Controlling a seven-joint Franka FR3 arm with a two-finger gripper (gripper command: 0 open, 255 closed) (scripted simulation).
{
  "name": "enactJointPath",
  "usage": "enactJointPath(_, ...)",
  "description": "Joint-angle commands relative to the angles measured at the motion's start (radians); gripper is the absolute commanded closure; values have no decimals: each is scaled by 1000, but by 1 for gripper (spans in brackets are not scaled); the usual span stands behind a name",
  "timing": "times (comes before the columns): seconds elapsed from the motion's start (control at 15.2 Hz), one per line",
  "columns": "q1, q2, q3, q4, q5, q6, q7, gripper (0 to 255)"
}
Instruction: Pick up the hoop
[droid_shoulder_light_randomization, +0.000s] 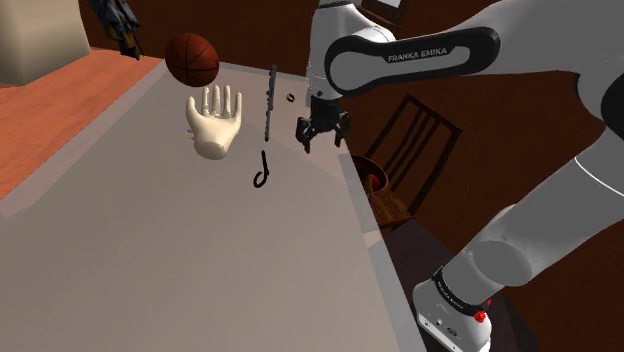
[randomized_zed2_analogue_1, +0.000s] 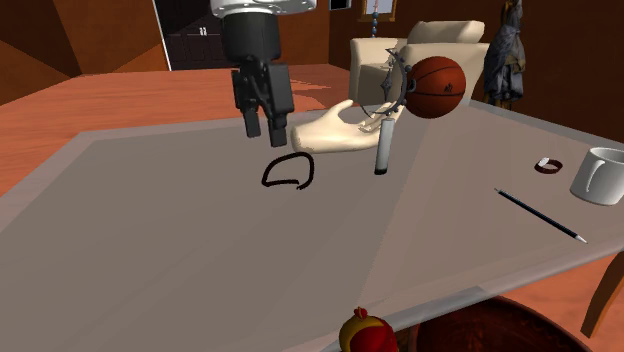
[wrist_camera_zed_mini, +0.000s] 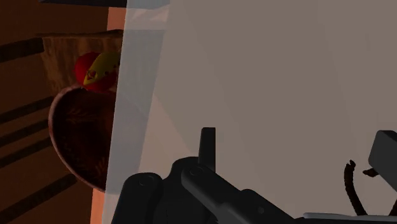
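The hoop (droid_shoulder_light_randomization: 262, 172) is a thin black loop standing on its edge on the grey table (droid_shoulder_light_randomization: 200, 270), in front of a cream model hand (droid_shoulder_light_randomization: 215, 120). My black gripper (droid_shoulder_light_randomization: 322, 135) hangs open above the table, apart from the hoop and nearer the table's edge at the shoulder view's right. In the second exterior view the gripper (randomized_zed2_analogue_1: 265, 125) is just above and behind the hoop (randomized_zed2_analogue_1: 288, 172), touching nothing. In the wrist view a piece of the hoop (wrist_camera_zed_mini: 352, 188) curves close to one finger (wrist_camera_zed_mini: 385, 153); nothing sits between the fingers of the gripper (wrist_camera_zed_mini: 296, 149).
A basketball (randomized_zed2_analogue_1: 437, 86) and a spiky upright rod (randomized_zed2_analogue_1: 384, 140) stand by the model hand (randomized_zed2_analogue_1: 335, 132). A mug (randomized_zed2_analogue_1: 600, 175), a small ring (randomized_zed2_analogue_1: 547, 165) and a pen (randomized_zed2_analogue_1: 540, 215) lie farther off. A chair (droid_shoulder_light_randomization: 415, 140) and a red toy (randomized_zed2_analogue_1: 363, 332) sit beside the table edge.
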Motion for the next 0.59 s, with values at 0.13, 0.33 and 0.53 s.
enactJointPath(0.13, 21, 174, 30, 141, -55, -1, 114, 0)
enactJointPath(0.33, 51, 307, 37, 268, -99, -20, 189, 0)
enactJointPath(0.53, 91, 445, 33, 413, -141, -52, 253, 0)
